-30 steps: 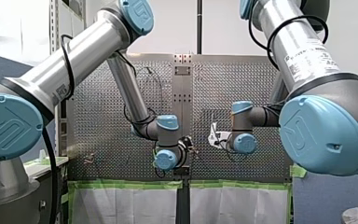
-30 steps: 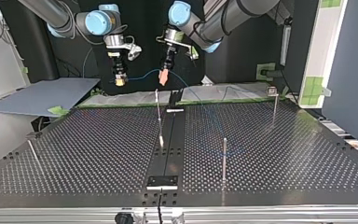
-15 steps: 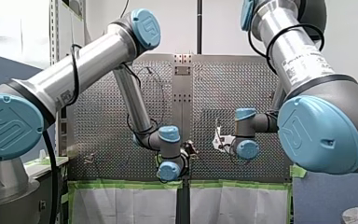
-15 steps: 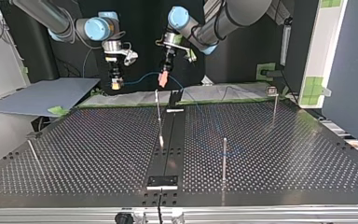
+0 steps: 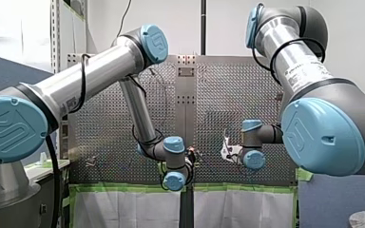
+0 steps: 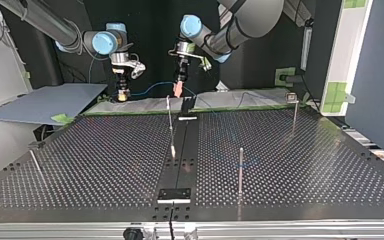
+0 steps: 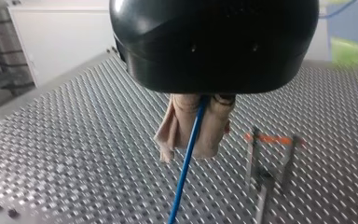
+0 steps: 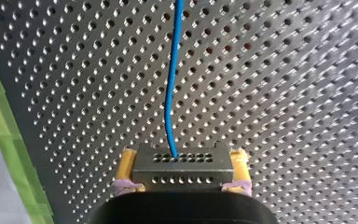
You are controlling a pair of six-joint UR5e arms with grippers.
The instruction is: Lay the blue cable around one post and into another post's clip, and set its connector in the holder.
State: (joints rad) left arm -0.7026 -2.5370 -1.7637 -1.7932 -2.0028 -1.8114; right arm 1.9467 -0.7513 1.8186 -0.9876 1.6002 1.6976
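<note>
The blue cable [image 6: 152, 88] bows upward in a shallow arch between my two grippers, above the table's far edge in the top view. My left gripper [image 6: 178, 91] is shut on the cable, and its beige pads [image 7: 214, 126] pinch the blue cable [image 7: 189, 144] in the left wrist view. My right gripper [image 6: 122, 95] is shut on the grey perforated connector [image 8: 182, 165], held between yellow pads [image 8: 127, 163]; the blue cable [image 8: 170, 93] leaves the connector's top. Both grippers hang near the table's green-taped edge in the front view, left gripper [image 5: 191, 154] and right gripper [image 5: 225, 148].
Thin metal posts stand on the perforated table: one [image 6: 169, 112] just under the left gripper, one [image 6: 241, 170] nearer the camera, one [image 6: 294, 112] at the top view's right, one [image 6: 35, 162] at its left. A black holder plate [image 6: 175, 194] sits on the centre strip.
Both grippers have come down toward the table's far edge in the top view, carrying the cable and connector with them. Their grips are unchanged.
</note>
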